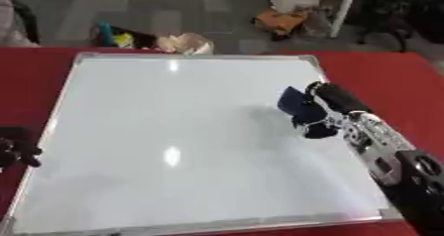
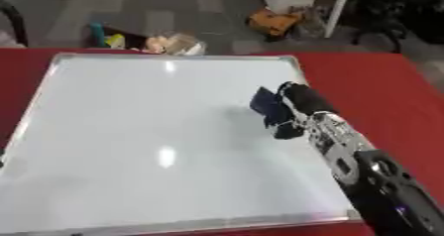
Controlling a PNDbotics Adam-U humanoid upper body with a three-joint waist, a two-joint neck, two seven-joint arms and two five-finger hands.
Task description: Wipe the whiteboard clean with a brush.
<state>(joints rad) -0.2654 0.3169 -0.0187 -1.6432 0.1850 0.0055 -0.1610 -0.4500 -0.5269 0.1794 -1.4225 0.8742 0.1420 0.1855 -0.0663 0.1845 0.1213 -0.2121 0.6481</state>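
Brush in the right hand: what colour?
Dark navy blue brush, held in the right hand; clearest in the left eye view.

A red table (image 1: 381,71) is lying under and to the right of the right hand. Well beyond the hand, an orange object (image 1: 279,21) and a white post (image 1: 347,7) are standing on the grey floor (image 1: 173,7); colourful clutter (image 1: 121,37) is sitting far to its upper left.

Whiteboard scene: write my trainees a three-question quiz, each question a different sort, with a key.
1. True or false: the right hand holds the dark blue brush over the whiteboard.
2. Which side of the board is the brush nearer? A) left edge B) right edge C) near edge
3. Fill in: the board lies on a ___ table.

Key: 1 true. 2 B. 3 red. The left hand rests at the board's left edge.
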